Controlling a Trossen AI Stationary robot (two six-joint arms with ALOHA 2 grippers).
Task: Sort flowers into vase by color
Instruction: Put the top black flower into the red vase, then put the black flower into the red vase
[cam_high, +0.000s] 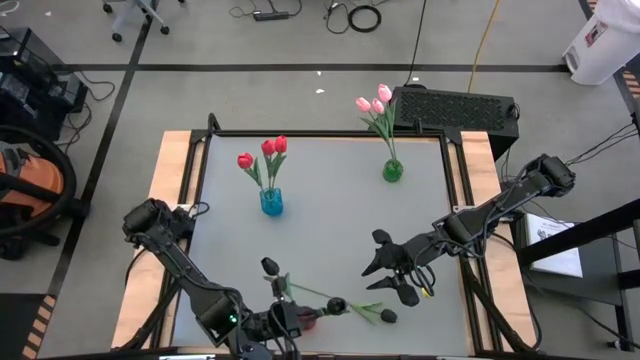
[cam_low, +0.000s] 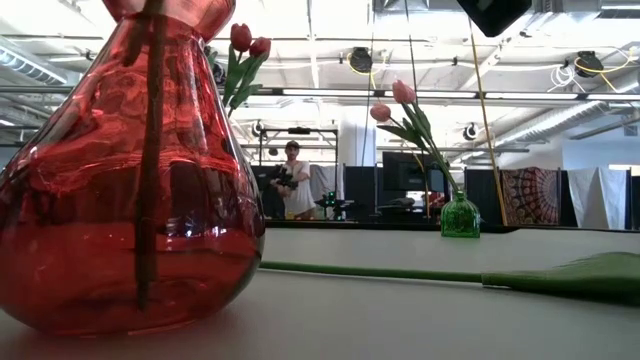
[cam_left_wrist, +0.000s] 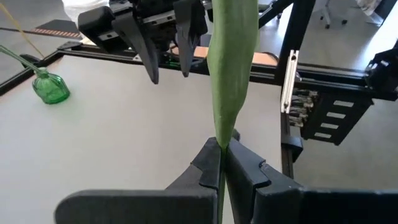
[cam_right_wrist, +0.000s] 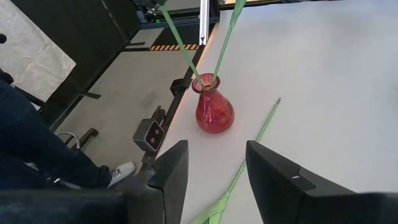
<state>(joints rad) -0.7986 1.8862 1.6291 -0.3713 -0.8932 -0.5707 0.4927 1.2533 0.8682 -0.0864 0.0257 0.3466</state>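
A red glass vase (cam_right_wrist: 214, 111) stands near the table's near edge, also in the low view (cam_low: 130, 170), with two green stems in its neck. My left gripper (cam_left_wrist: 221, 163) is beside it (cam_high: 284, 318), shut on a tulip's green leaf. A third black tulip (cam_high: 388, 316) lies flat on the table, its stem (cam_low: 400, 272) on the surface. My right gripper (cam_right_wrist: 217, 168) hovers open to the right of the vase (cam_high: 375, 255), touching nothing. Red tulips stand in a blue vase (cam_high: 271, 200), pink ones in a green vase (cam_high: 392, 170). My left gripper pinches a broad green leaf (cam_left_wrist: 220, 134) between its two fingers, at their free ends. The leaf runs on upright past the fingers. Whether the thin stem is also in the hold is hidden by the leaf.
The blue vase and the green vase (cam_left_wrist: 50, 87) stand at the middle and far part of the table. A dark keyboard-like box (cam_high: 455, 108) sits past the far edge. A person (cam_low: 293, 180) stands far off in the room. Bare table lies between the vases.
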